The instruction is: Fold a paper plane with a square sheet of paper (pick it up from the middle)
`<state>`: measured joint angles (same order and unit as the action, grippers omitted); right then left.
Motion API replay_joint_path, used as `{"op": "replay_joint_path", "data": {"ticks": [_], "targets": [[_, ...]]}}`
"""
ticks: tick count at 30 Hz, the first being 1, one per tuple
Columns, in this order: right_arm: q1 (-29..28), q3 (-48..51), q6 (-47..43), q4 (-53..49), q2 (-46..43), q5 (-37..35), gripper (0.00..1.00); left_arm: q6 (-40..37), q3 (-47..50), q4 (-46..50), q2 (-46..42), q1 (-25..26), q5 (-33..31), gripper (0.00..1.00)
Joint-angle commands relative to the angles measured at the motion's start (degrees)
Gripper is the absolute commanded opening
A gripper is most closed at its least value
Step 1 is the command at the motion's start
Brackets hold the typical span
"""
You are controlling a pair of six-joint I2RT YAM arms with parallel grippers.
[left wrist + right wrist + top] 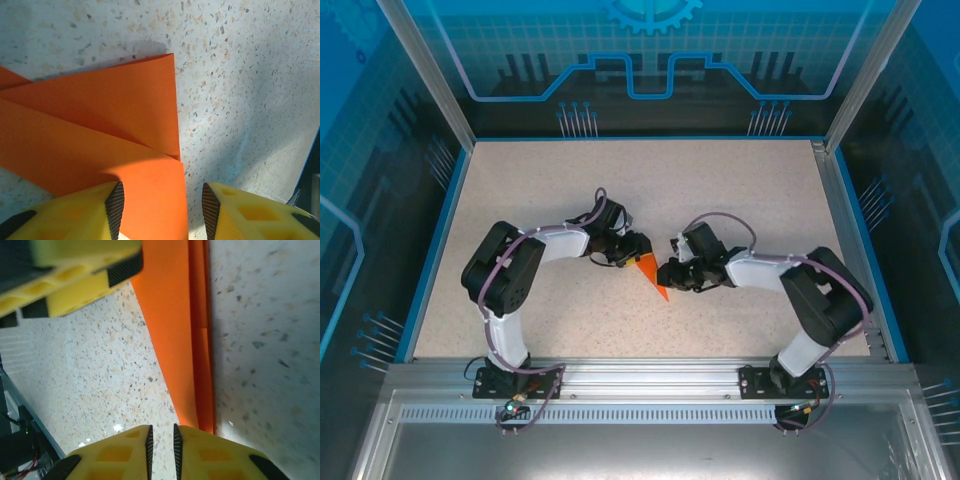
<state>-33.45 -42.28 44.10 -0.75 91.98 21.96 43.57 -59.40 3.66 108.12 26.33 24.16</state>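
Note:
The orange sheet of paper (651, 272) lies on the table between both arms, folded into a narrow pointed shape with its tip toward the near edge. In the left wrist view its layered folds (100, 125) spread over the table. One flap runs between the fingers of my left gripper (162, 210), which stand wide apart; the flap touches the left pad (115, 207) and is clear of the right one. My right gripper (162, 452) stands just beside the paper's tip (192, 390), jaws a narrow slit apart with bare table between them.
The speckled table (520, 180) is ringed by a blue rim and the metal frame posts. My left gripper's yellow finger (85, 275) reaches into the right wrist view, close over the paper's wide end. A metal rail (640, 375) runs along the near edge.

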Motion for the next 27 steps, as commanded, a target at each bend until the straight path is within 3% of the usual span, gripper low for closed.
{"op": "replay_joint_path", "data": {"ticks": [1, 8, 14, 19, 27], "targets": [[2.7, 1.6, -3.3, -6.6, -5.0, -5.7, 0.24, 0.4, -0.7, 2.5, -1.6, 0.4, -1.4, 0.51], [6.3, 5.6, -2.2, -5.5, -8.9, -9.1, 0.35, -4.1, -7.7, 20.4, -6.3, 4.5, -15.3, 0.60], [6.2, 7.1, -0.9, -1.6, -8.2, -8.2, 0.39, -3.9, -12.8, 30.3, -5.1, 8.4, -22.6, 0.66], [6.0, 7.3, 0.1, 1.9, -6.4, -5.9, 0.39, -3.0, -17.5, 35.6, -2.6, 10.1, -26.3, 0.70], [5.1, 7.2, 0.2, 4.6, -5.0, -3.6, 0.42, -2.0, -22.0, 38.6, 1.4, 10.2, -27.2, 0.74]]}}
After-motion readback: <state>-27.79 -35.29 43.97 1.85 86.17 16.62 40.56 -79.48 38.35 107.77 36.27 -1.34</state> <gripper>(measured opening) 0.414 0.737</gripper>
